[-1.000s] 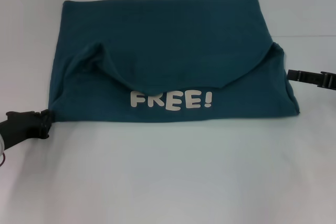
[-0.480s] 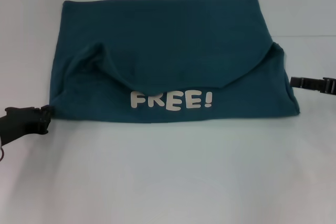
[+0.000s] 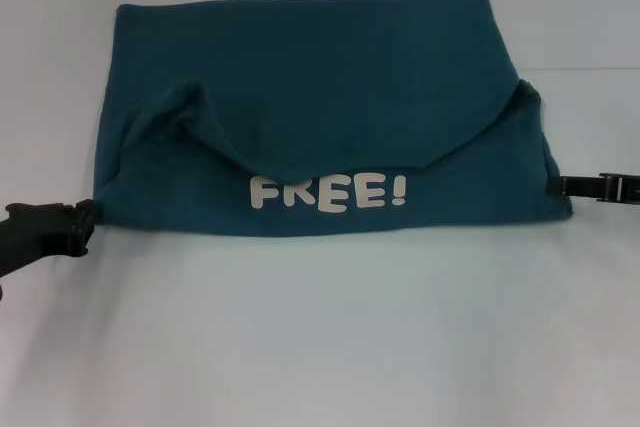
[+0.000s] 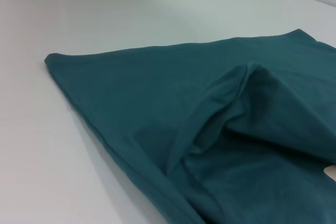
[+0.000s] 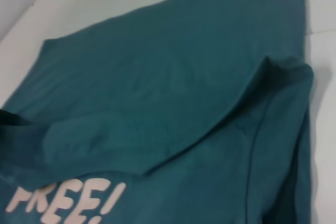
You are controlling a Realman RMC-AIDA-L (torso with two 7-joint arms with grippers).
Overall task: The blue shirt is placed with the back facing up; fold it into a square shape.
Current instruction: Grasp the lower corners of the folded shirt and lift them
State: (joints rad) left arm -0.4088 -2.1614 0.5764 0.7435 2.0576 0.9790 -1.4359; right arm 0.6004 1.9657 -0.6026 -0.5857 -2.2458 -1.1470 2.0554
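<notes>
Teal-blue cloth is covering the middle of the white table (image 3: 320, 347): the blue shirt (image 3: 320, 77) is lying partly folded, its rounded upper layer draping over the white lettering (image 3: 327, 192) near the front edge. The right gripper (image 3: 556, 186), which a second ago was sitting clear of the cloth, is now touching the shirt's right front corner, while the left gripper (image 3: 88, 224) is staying at the left front corner. Both corners are probably being taken for the next fold. The left gripper is almost closed; whether the right gripper is open or closed, I cannot tell. The left wrist view is showing a raised ridge of cloth that looks flatter from the head.
</notes>
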